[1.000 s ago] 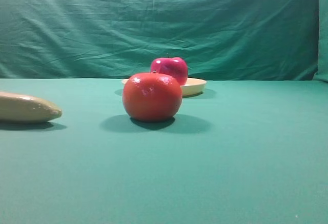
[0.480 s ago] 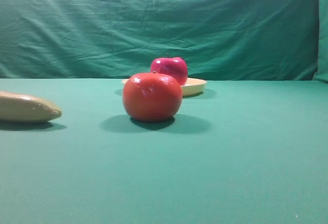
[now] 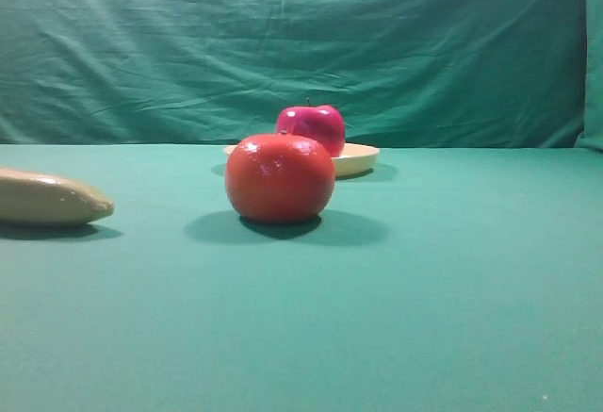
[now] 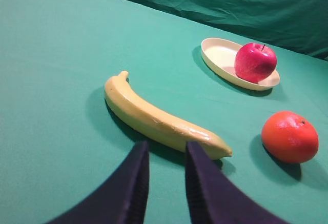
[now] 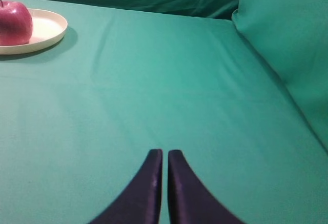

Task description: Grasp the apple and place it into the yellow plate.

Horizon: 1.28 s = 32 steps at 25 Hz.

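Observation:
The crimson apple [image 3: 313, 124] with a short stem sits on the pale yellow plate [image 3: 363, 157] at the back of the green table. It also shows in the left wrist view [image 4: 255, 62] on the plate [image 4: 218, 55], and in the right wrist view [image 5: 14, 24] on the plate [image 5: 48, 29]. My left gripper [image 4: 166, 149] hangs near the banana's tip, its jaws a small gap apart and empty. My right gripper [image 5: 165, 153] is shut and empty, far to the right of the plate. Neither gripper shows in the exterior view.
An orange-red round fruit [image 3: 279, 177] stands in front of the plate, also seen from the left wrist [image 4: 289, 137]. A yellow banana [image 4: 154, 119] lies at the left [image 3: 47, 197]. A green cloth backdrop [image 3: 301, 44] hangs behind, and a raised fold [image 5: 287, 44] on the right.

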Each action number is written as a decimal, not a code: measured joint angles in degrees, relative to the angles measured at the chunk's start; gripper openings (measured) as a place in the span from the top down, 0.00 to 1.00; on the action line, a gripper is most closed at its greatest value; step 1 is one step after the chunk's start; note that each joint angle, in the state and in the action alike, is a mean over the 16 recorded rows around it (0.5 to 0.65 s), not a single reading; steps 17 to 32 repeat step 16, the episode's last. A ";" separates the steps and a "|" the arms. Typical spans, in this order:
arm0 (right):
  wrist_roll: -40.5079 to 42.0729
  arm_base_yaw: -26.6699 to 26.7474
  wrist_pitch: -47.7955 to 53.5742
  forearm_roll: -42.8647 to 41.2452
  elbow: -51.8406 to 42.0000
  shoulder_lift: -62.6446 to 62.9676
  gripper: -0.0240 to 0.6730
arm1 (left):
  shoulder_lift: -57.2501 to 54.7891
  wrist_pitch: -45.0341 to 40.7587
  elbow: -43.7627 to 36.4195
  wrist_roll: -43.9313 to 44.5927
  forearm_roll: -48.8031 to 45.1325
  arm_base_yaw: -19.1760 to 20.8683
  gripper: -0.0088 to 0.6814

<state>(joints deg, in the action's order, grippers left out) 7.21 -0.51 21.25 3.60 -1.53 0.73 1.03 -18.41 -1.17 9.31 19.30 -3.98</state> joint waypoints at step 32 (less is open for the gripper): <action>0.00 -0.03 0.00 0.00 0.00 0.00 0.97 | 0.00 0.00 0.00 0.00 0.00 0.00 0.76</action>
